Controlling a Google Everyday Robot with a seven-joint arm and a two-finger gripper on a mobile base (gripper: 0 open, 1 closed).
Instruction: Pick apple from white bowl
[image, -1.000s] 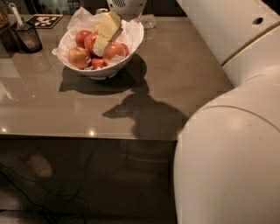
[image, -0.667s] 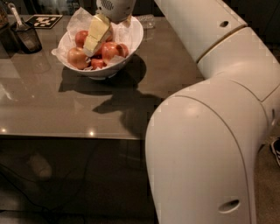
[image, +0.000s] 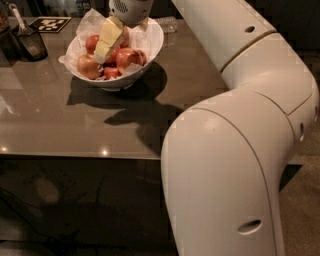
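A large white bowl (image: 150, 46), lined with crinkled white paper, stands on the table at the back left. It holds several apples. A deep red apple (image: 128, 57) lies near the middle, another red one (image: 92, 43) at the back left, and a paler blushed one (image: 88, 66) at the front left. My gripper (image: 106, 44) reaches down into the bowl from above, its pale yellow fingers (image: 110, 36) over the apples in the middle. The wrist hides the bowl's far side.
The bowl stands on a glossy grey-brown table (image: 75, 125) whose front edge runs across the middle. A dark cup with a utensil (image: 29, 41) stands at the far left, and a black-and-white marker tag (image: 49, 24) lies behind it. My white arm (image: 235, 150) fills the right side.
The view has not shifted, so the bowl sits in the same place in the picture. The arm has swung in and fills more of the right side. The gripper stays over the apples.
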